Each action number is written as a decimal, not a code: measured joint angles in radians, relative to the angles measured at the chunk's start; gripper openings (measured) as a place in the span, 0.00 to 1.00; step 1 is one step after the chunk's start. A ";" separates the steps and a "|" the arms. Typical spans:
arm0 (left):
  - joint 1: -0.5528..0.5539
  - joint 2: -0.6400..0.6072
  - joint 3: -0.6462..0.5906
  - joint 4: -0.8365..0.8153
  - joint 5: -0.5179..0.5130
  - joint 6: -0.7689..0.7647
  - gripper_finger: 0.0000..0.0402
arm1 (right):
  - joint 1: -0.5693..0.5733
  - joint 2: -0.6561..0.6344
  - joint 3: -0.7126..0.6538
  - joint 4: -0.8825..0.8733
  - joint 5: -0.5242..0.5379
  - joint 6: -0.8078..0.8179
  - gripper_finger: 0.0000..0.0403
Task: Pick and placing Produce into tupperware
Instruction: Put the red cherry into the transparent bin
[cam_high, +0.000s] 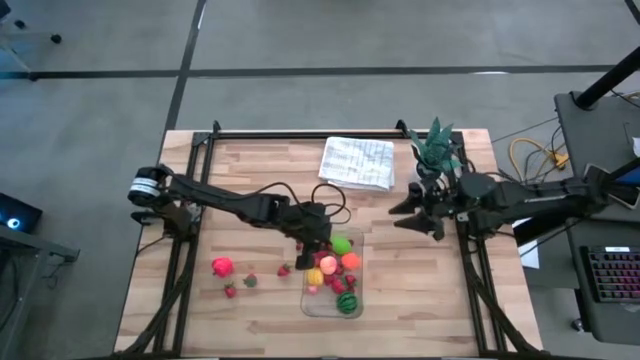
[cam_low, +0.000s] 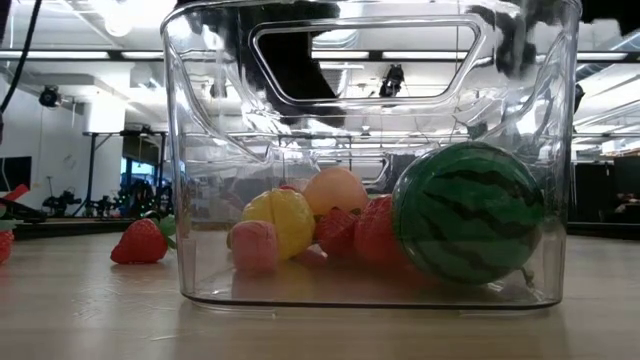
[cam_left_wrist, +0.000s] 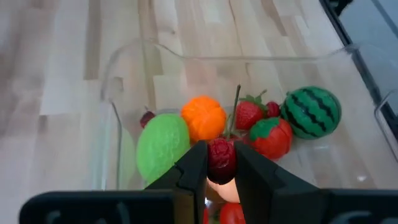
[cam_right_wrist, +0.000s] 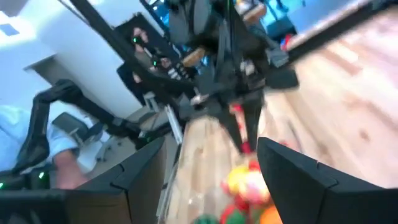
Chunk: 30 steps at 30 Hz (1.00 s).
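Observation:
The clear tupperware (cam_high: 308, 302) stands near the table's near edge, and fills the low view (cam_low: 200, 150). Inside lie a striped melon (cam_left_wrist: 311, 112), a lime-green fruit (cam_left_wrist: 161, 143), an orange one (cam_left_wrist: 204, 118), a red tomato (cam_left_wrist: 270, 137) and a strawberry (cam_left_wrist: 249, 113). My left gripper (cam_high: 318, 250) hangs over the tupperware's far end, shut on a small dark-red cherry (cam_left_wrist: 221, 158). More produce lies on the table to the left: a pink-red fruit (cam_high: 221, 266) and small red pieces (cam_high: 232, 290). My right gripper (cam_high: 410, 215) is moving, open, farther right and toward the far edge. My left gripper pinches the small dark-red cherry by its round body (cam_left_wrist: 221, 163) between its two fingertips (cam_left_wrist: 194, 163), coming from above and slanting down into the tupperware. The cherry is lifted clear above the fruit inside, and its thin stem (cam_left_wrist: 236, 106) sticks out beyond the fingers.
A spiky teal plant in a white pot (cam_high: 435, 150) stands beside the right arm near the far edge. A stack of white printed paper (cam_high: 357, 162) lies at the far middle. A strawberry (cam_low: 140, 242) rests on the wood just left of the tupperware. Dark frame rails run along both table sides.

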 joint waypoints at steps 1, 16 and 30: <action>0.003 0.007 -0.001 -0.001 0.015 0.005 0.13 | 0.001 -0.025 -0.028 -0.006 0.001 0.017 0.60; 0.002 0.152 0.046 0.054 -0.040 -0.244 0.47 | 0.002 -0.278 -0.230 -0.001 -0.142 0.001 0.60; -0.001 -0.027 0.060 -0.399 -0.041 -0.330 0.61 | -0.001 -0.405 -0.325 -0.286 -0.014 -0.103 0.60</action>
